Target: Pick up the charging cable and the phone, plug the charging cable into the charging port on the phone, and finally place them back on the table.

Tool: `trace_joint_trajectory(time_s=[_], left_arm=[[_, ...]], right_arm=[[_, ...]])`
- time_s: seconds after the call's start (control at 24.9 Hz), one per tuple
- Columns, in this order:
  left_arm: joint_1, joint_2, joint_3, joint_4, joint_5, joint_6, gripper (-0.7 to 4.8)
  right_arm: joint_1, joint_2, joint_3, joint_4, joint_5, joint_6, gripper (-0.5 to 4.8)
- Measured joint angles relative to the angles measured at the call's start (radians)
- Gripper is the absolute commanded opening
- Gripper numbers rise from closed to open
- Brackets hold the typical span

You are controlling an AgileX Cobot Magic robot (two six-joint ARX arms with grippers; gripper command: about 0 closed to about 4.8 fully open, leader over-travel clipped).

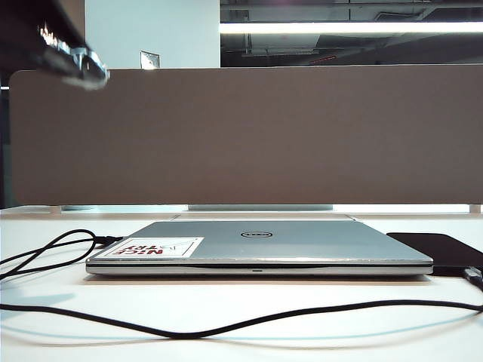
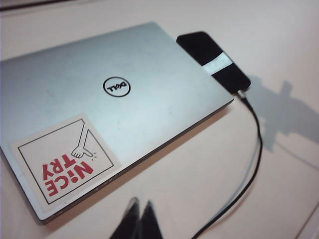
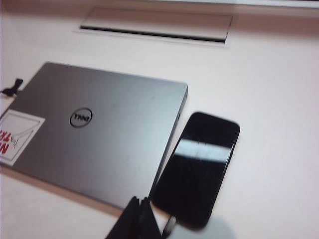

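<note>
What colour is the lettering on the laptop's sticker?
Red, on the white sticker; clearest in the left wrist view.

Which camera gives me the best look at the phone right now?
The right wrist view: the phone shows whole, lying flat beside the laptop. The left wrist view shows it smaller, partly behind the laptop's corner, cable at its end. The exterior view catches only a dark sliver at the right edge.

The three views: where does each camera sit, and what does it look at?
Exterior view: low at table level, facing the laptop front edge and partition; an arm shows top left.
Left wrist view: above, looking down at laptop, phone and plugged cable; shut left gripper tips show.
Right wrist view: above the phone; shut right gripper shows.
Both wrist views share laptop and phone.
</note>
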Motion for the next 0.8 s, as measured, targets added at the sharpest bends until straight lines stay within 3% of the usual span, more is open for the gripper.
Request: trace_joint_trajectory(time_s=[0.28,0.4,0.8], left_arm=[[0.000,-0.019,-0.153,0.185,0.000,0.000,-0.06],[0.000,-0.019,-0.200,0.233,0.000,0.000,-0.06],[0.000,-0.023,-0.340,0.478,0.000,0.002,-0.06]], right_arm=[[-0.001,-0.376,-0.259,0.196,0.006,0.002,-0.07],[-0.001,-0.490,-0.344,0.207,0.074,0.043,-0.06],[-0.002,-0.554,-0.385,0.211,0.086,0.068,-0.06]])
